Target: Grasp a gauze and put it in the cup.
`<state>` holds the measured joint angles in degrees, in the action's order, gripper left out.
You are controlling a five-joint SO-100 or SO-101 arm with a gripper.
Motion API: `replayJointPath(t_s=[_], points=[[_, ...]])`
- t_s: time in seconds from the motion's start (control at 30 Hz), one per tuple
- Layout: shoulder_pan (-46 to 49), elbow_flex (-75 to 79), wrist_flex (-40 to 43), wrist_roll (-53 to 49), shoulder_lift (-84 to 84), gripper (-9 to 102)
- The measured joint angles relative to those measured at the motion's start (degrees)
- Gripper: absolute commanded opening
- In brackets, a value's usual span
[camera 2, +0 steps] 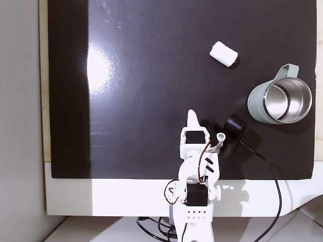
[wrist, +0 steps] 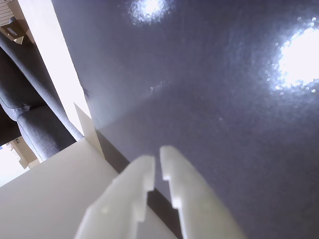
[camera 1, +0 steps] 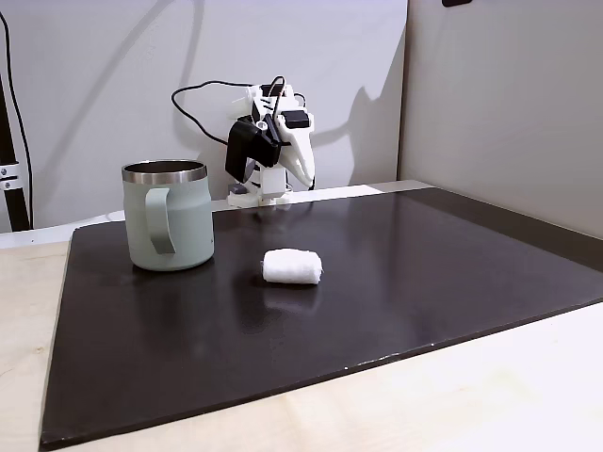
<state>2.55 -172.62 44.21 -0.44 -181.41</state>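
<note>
We see the gripper (wrist: 155, 164) with its fingers nearly together, holding nothing; the gauze (camera 2: 223, 53) lies on the dark worktop (camera 2: 151, 75) well ahead of it, near the cup (camera 2: 279, 101)

The gauze (camera 1: 292, 266) is looking soft and fuzzy, like white cloth. The cup (camera 1: 168, 217) is showing a matt sage-green coat outside and bare shiny steel at the rim and inside (camera 2: 280, 101). The dark mat (camera 2: 151, 75) is looking smooth and glossy, reflecting lamps. The gripper (wrist: 155, 162) is appearing as white, slightly grainy plastic. The bench (camera 1: 471, 395) is showing pale wood.
</note>
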Motion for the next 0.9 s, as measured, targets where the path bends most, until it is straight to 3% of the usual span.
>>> replayJointPath(t_s=[0.9], points=[[-2.37,2.11,2.2,-0.53,1.14,0]])
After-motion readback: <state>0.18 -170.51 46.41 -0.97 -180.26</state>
